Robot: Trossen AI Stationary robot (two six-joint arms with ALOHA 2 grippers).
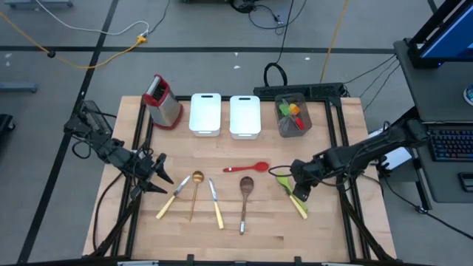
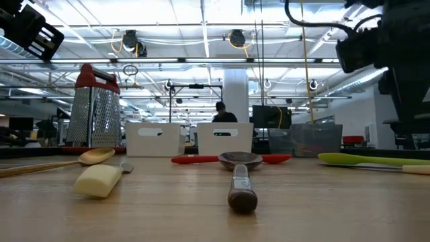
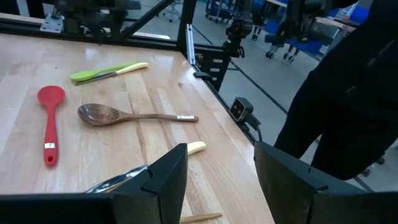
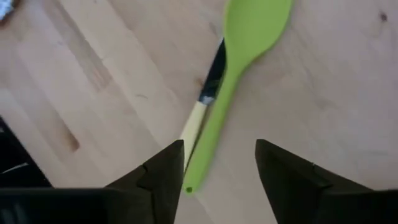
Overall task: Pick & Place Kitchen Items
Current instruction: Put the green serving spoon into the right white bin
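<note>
right gripper (image 1: 299,193): hung low over the wooden table (image 1: 244,236), jaws apart and empty, straddling from above the handle end of a lime-green silicone spoon (image 4: 239,74). spoon lay flat on the boards, bowl pointing away beyond the fingertips, handle tip just short of the gap between the two dark fingers (image 4: 283,171). beside it, touching or partly beneath, a cream-handled knife with a dark blade (image 4: 202,112), running almost parallel and closer to one finger than the other.

left gripper (image 1: 157,177): parked over the opposite side of the table, jaws apart, nothing between them; a second cream-handled knife (image 1: 172,197) just beyond its tips.

elsewhere, well clear of both sets of jaws: gold metal spoon (image 1: 196,193), third cream-handled knife (image 1: 215,202), dark wooden spoon (image 1: 244,199), red silicone spoon (image 1: 247,168); farther off, two white rectangular trays (image 1: 205,113), clear bin of coloured utensils (image 1: 293,114), red-topped metal box grater (image 1: 162,101).

risks, judged: closing here likely to catch spoon and knife together, given their contact; a grip so near the handle tip prone to let the long spoon tilt or slip; descent off-centre apt to push both pieces aside across the boards.
</note>
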